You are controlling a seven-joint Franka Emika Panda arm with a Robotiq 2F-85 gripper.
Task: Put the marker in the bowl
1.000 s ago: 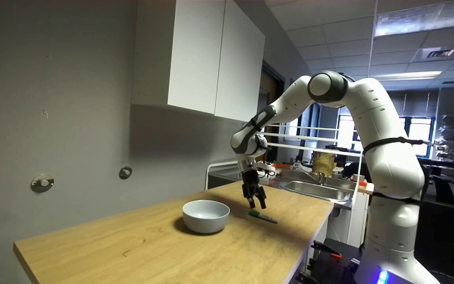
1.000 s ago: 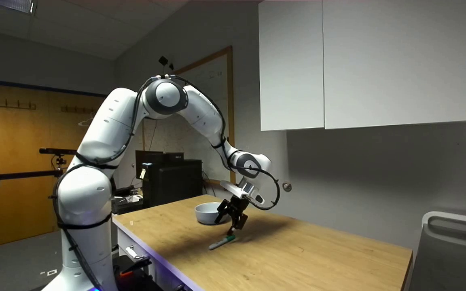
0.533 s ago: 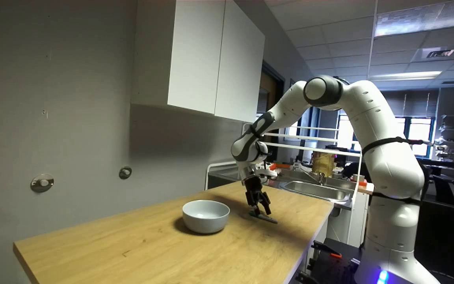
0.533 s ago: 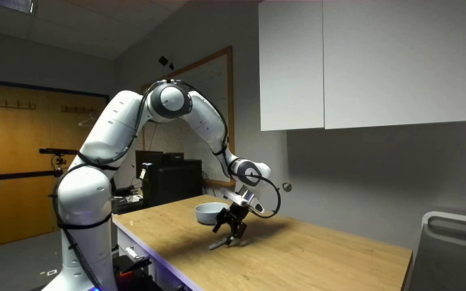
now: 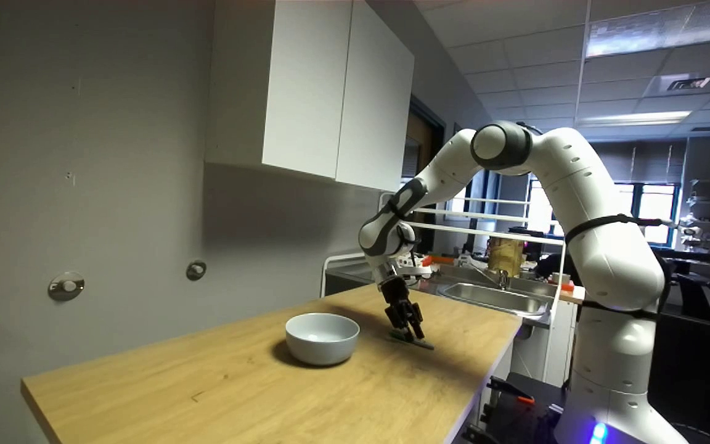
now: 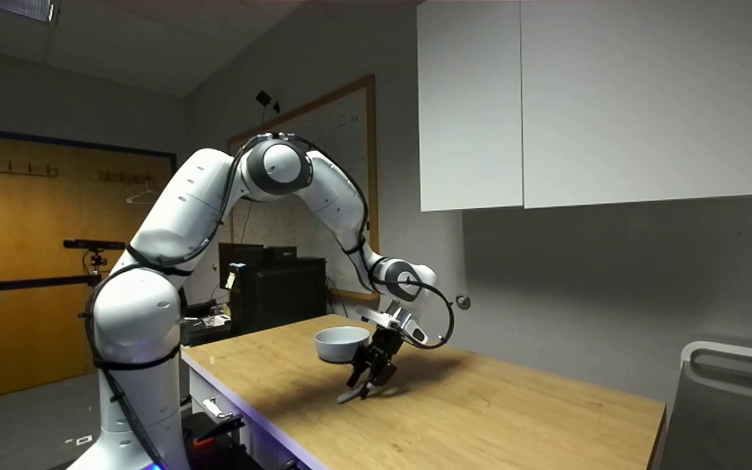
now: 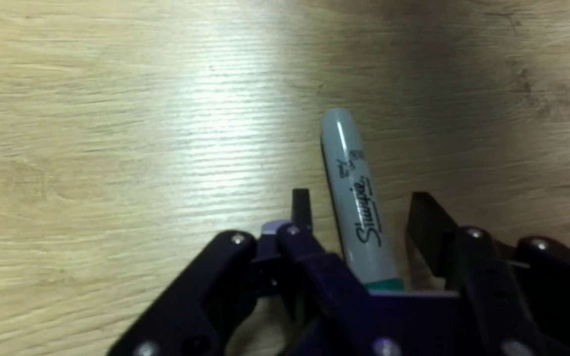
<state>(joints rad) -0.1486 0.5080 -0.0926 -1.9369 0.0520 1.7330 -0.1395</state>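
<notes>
One marker (image 7: 359, 200) lies on the table (image 5: 219, 388) between the moderately parted fingers (image 7: 301, 207) of the gripper (image 7: 361, 212), seemingly clear of both, its length slightly aslant; closing should pinch it crosswise. The bowl (image 5: 322, 351) stands near, apart.

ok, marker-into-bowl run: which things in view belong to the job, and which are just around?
Job:
- gray Sharpie marker
- white bowl
- Robotiq gripper

Just around:
- stainless sink
- wall cabinet
- wood-framed whiteboard
</notes>
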